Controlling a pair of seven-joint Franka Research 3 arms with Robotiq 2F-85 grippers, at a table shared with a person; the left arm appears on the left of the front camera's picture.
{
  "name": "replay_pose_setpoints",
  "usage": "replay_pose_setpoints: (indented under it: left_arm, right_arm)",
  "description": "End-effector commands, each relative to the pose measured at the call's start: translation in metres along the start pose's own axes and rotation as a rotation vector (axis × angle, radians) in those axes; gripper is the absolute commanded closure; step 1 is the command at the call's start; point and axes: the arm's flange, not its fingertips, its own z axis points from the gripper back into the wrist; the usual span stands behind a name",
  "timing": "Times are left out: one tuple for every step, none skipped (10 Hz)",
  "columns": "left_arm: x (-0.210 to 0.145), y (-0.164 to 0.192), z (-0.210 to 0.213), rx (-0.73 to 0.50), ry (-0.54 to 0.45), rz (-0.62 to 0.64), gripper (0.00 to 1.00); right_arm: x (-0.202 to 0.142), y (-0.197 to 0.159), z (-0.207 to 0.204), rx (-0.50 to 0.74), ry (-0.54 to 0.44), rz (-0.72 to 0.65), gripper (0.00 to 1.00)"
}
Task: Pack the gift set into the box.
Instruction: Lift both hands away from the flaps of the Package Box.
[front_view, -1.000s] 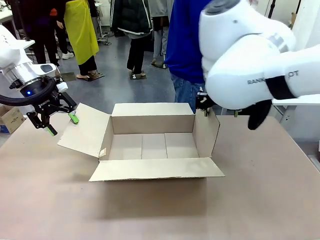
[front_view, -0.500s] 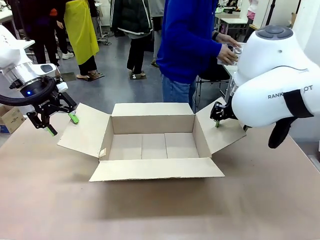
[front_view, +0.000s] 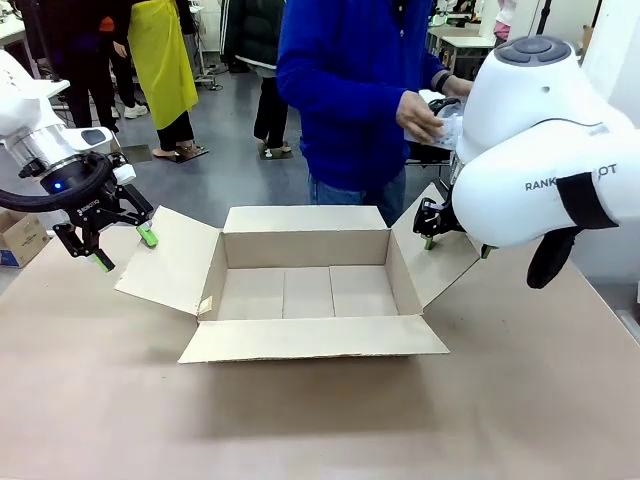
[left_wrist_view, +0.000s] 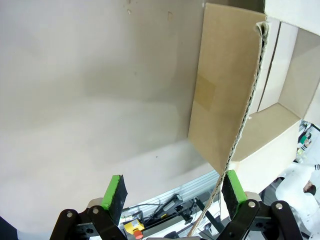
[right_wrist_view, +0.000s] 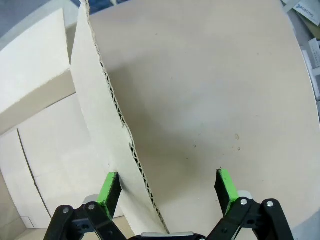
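On left gripper (front_view: 122, 248) and right gripper (right_wrist_view: 167, 187), jaws wide open, empty, astride flaps (front_view: 170, 262) of the box (front_view: 305, 245). Hold flaps splayed, mouth clear.

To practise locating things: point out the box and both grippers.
box (front_view: 305, 250), front view, inner far wall.
left gripper (left_wrist_view: 174, 190), left wrist view, midway between fingertips.
right gripper (right_wrist_view: 167, 186), right wrist view, midway between fingertips.

Robot lab or workshop hall, not a home. White robot arms (front_view: 540, 150) stand at a brown-covered counter (front_view: 300, 420). Bare grey floor (front_view: 230, 160) at 12 o'clock, with standing people (front_view: 160, 60). More work tables (front_view: 452, 35) at 1 o'clock. The left wrist view shows an aluminium frame rail (left_wrist_view: 170, 202) and a yellow-and-red stop button (left_wrist_view: 131, 227).
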Motion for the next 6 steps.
replay_pose_setpoints:
  left_arm:
    - [-0.0017, -0.0011, 0.0005, 0.014, -0.008, 0.009, 0.00]
    - [-0.0017, -0.0011, 0.0005, 0.014, -0.008, 0.009, 0.00]
    - [-0.0017, -0.0011, 0.0005, 0.014, -0.008, 0.009, 0.00]
    - [-0.0017, -0.0011, 0.0005, 0.014, -0.008, 0.009, 0.00]
    - [-0.0017, -0.0011, 0.0005, 0.014, -0.008, 0.009, 0.00]
    - [-0.0017, -0.0011, 0.0005, 0.014, -0.008, 0.009, 0.00]
  right_arm:
    - [0.0023, 0.0002, 0.0024, -0.013, -0.003, -0.017, 0.00]
    - [0.0023, 0.0002, 0.0024, -0.013, -0.003, -0.017, 0.00]
    - [0.0023, 0.0002, 0.0024, -0.013, -0.003, -0.017, 0.00]
    - [0.0023, 0.0002, 0.0024, -0.013, -0.003, -0.017, 0.00]
    - [0.0023, 0.0002, 0.0024, -0.013, -0.003, -0.017, 0.00]
    - [0.0023, 0.0002, 0.0024, -0.013, -0.003, -0.017, 0.00]
